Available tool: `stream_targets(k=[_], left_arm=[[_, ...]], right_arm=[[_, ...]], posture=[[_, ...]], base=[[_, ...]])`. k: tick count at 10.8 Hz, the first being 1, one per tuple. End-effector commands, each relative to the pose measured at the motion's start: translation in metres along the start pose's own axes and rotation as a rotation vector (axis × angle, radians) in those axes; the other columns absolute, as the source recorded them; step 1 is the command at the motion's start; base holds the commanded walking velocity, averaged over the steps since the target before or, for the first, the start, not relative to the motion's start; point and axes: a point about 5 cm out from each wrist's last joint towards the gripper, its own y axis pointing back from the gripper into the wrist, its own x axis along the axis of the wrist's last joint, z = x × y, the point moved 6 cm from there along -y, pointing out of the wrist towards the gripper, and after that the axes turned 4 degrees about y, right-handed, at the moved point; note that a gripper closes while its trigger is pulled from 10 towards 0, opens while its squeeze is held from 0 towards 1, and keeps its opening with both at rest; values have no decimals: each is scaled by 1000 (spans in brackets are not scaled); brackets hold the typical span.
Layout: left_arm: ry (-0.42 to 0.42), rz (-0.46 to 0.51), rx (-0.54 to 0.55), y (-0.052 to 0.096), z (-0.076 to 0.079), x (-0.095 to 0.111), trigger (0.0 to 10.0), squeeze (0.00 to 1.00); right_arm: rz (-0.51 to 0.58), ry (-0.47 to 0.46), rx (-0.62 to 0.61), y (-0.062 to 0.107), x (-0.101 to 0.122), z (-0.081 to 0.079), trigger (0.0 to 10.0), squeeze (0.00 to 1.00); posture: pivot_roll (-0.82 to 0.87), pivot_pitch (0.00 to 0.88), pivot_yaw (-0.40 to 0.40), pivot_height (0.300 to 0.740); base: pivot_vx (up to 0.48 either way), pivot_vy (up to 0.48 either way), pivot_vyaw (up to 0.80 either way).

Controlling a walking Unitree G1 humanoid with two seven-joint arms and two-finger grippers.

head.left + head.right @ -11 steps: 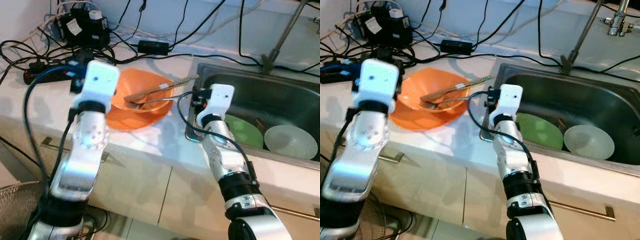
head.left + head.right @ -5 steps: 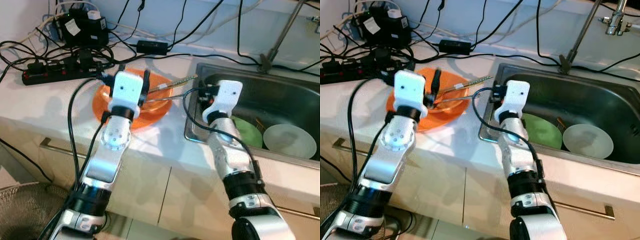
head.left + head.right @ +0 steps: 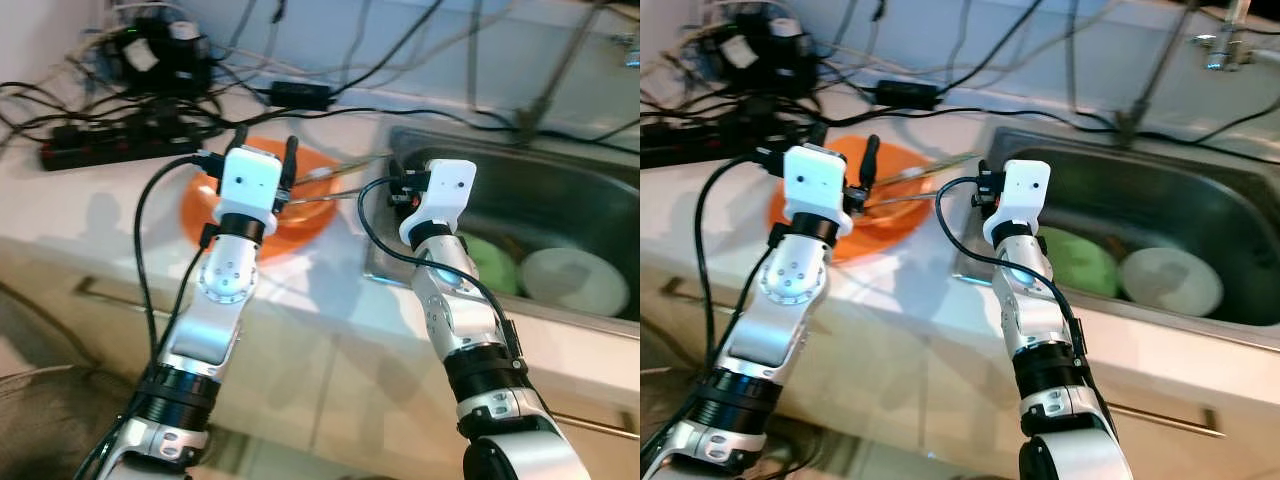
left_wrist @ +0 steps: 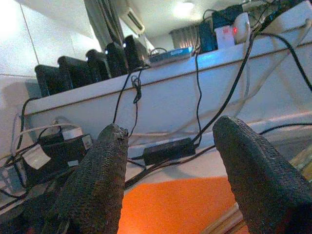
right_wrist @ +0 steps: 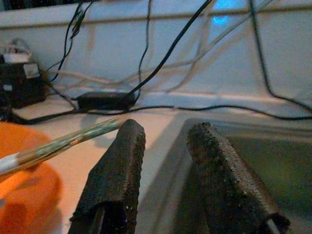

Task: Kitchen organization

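Tabletop (image 3: 90, 215), white and strewn with black cables at the back, carries an orange bowl (image 3: 205, 205) beside a steel sink (image 3: 560, 205). Inside the sink lie a green plate (image 3: 492, 262) and a pale bowl (image 3: 565, 280), the plate partly hidden behind the right arm. Both arms reach forward. The left gripper (image 4: 170, 165) hovers over the orange bowl with its fingers (image 4: 97, 180) spread wide and nothing between them; whether they touch the bowl cannot be told. The right gripper (image 5: 163, 165) hangs at the sink's left edge, fingers a little apart and empty. Chopsticks (image 5: 58, 144) and a metal utensil (image 3: 320, 200) rest across the bowl's rim, their ends inside hidden by the left wrist, so the utensil's kind is unclear.
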Motion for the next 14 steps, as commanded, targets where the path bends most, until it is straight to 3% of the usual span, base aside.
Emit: stream_targets(k=[1, 6, 14], left_arm=[[4, -11, -13, 3, 6, -5, 10000, 0], [3, -8, -4, 3, 5, -4, 10000, 0], [-37, -38, 17, 4, -8, -10, 10000, 0]], right_arm=[[10, 0, -12, 1, 2, 9, 10000, 0], [-8, 23, 6, 3, -2, 4, 10000, 0], [-32, 24, 11, 2, -6, 3, 10000, 0]], posture=[[113, 21, -49, 740], [117, 12, -51, 740], [134, 29, -68, 740]], base=[[0, -326, 0], [0, -315, 0], [0, 0, 0]])
